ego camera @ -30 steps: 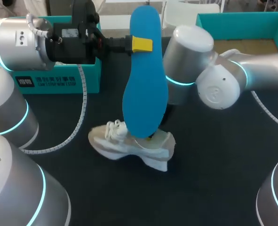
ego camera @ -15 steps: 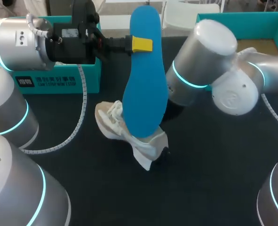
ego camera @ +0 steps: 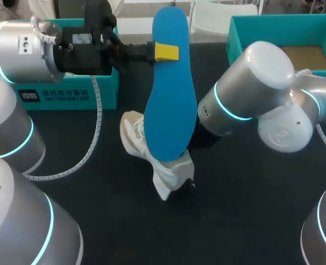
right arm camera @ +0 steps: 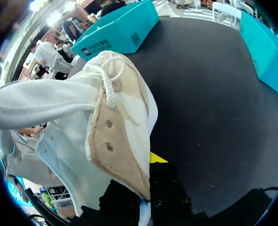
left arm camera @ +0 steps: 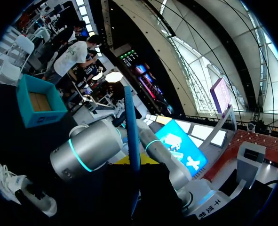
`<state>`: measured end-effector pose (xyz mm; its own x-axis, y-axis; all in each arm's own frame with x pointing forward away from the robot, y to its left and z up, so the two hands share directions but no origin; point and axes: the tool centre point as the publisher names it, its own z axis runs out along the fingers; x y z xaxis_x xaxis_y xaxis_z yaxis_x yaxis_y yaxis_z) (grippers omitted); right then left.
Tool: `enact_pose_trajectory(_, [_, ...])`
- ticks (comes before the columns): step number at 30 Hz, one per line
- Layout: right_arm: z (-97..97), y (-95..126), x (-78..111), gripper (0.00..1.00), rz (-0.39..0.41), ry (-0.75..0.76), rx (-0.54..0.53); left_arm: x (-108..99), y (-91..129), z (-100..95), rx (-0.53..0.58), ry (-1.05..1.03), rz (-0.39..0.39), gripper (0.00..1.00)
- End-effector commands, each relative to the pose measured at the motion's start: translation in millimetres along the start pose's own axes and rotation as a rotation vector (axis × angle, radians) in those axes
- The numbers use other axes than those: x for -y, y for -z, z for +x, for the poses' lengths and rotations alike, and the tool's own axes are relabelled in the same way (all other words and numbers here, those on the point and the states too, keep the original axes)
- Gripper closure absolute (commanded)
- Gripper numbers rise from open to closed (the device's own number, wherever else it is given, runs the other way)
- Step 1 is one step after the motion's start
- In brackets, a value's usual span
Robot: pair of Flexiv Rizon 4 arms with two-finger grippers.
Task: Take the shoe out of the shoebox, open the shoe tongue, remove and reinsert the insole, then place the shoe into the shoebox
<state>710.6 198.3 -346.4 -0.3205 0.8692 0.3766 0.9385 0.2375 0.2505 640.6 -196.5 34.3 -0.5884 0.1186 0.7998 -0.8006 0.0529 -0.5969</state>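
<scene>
Fingers of the left gripper (ego camera: 165, 52) were clamped on the blue insole (ego camera: 170, 99), held upright. The right gripper (right arm camera: 148, 162) pinched the white shoe (ego camera: 151, 160) by the side edge of its opening, just below the insole. Further back, the open teal shoebox (ego camera: 251, 22) showed its brown floor, well apart from a second teal box (ego camera: 69, 96).

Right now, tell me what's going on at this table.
The left gripper holds the blue insole upright, high above the table. The right gripper grips the white shoe, which is tilted just below the insole. The insole is out of the shoe and not yet back in. Two teal shoeboxes stand at the back, one on each side, and the shoe is in neither.
</scene>
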Motion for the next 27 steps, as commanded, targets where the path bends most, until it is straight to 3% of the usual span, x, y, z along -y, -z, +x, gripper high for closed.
enact_pose_trajectory(1, [-0.4,-11.5,4.0,1.00,-0.034,-0.027,-0.028,-0.3,-1.6,-0.9,0.000,0.000,0.001,1.00])
enact_pose_trajectory(8, [-8.0,-13.4,10.7,1.00,-0.072,-0.117,0.069,-0.3,-1.6,-0.9,0.000,0.000,0.001,1.00])
enact_pose_trajectory(12, [-14.0,-14.9,24.5,1.00,-0.105,-0.221,0.144,-0.3,-1.6,-0.9,0.000,0.000,0.001,1.00])
enact_pose_trajectory(14, [-15.8,-18.2,30.4,1.00,-0.137,-0.237,0.129,-0.3,-1.6,-0.9,0.000,0.000,0.001,1.00])
enact_pose_trajectory(23, [-25.4,-31.4,41.9,1.00,-0.103,-0.282,0.139,-0.3,-1.6,-0.9,0.000,0.000,0.001,1.00])
enact_pose_trajectory(27, [-30.8,-37.4,48.3,1.00,-0.132,-0.347,0.176,-0.3,-1.6,-0.9,0.000,0.000,0.001,1.00])
